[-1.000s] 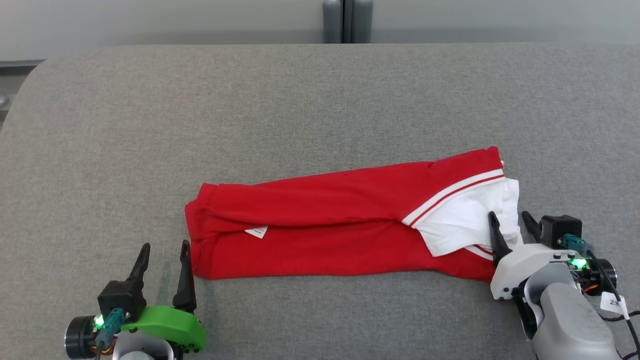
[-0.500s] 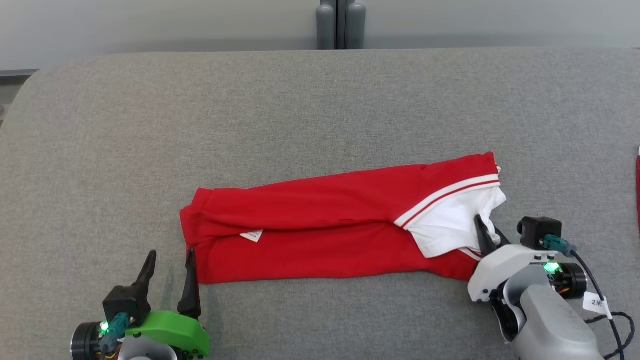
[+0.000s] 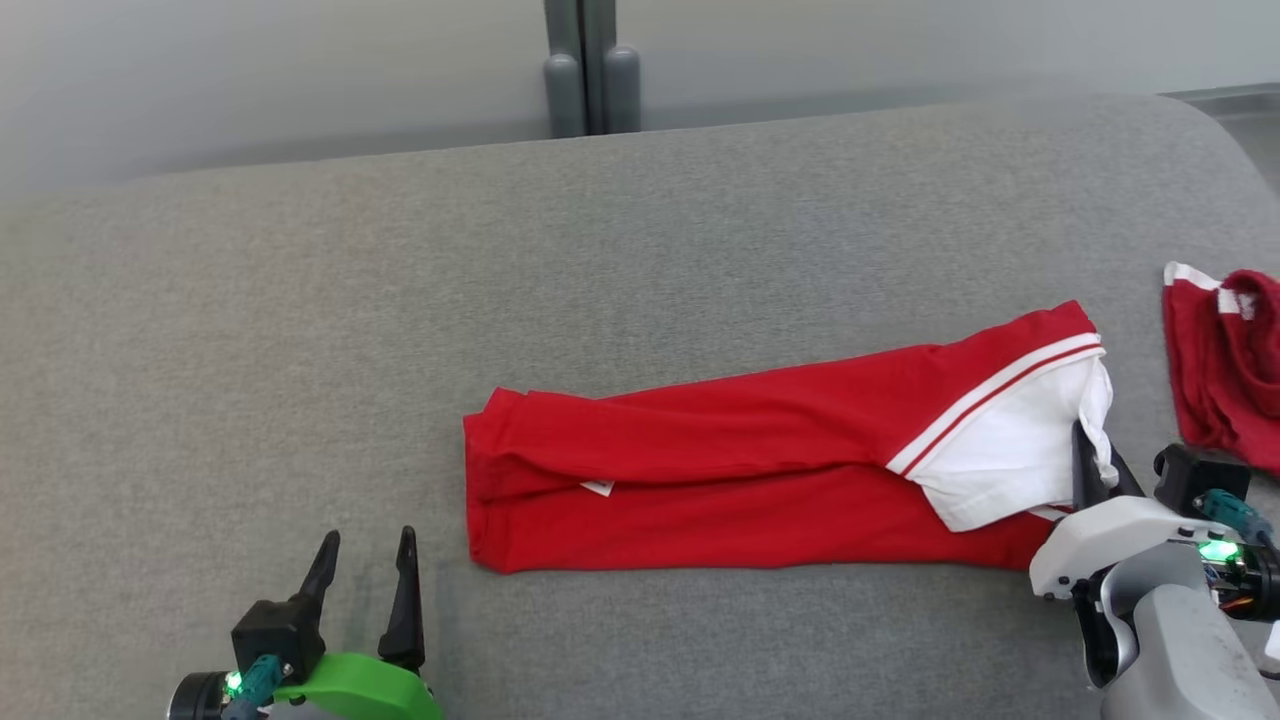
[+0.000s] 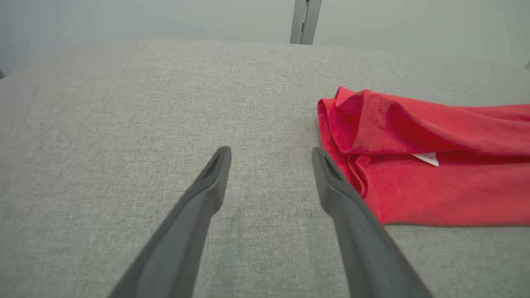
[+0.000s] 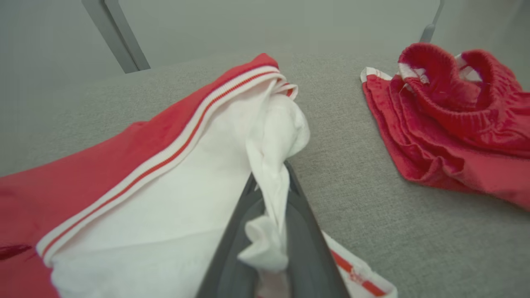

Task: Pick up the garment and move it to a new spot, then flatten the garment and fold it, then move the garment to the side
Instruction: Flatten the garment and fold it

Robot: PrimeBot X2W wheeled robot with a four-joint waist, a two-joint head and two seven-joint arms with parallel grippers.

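Head view: my right pincer (image 3: 1092, 452) is clamped on the white edge of the folded red-and-white garment (image 3: 750, 470), which lies lengthwise across the middle of the grey fabric-covered desk (image 3: 300, 350). Right wrist view shows the white cloth bunched between the closed fingers. My left pincer (image 3: 368, 542) stands with fingers apart, holding nothing, near the garment's left end. Crumpled red shorts (image 3: 1225, 370) lie near the garment's right end, apart from it.
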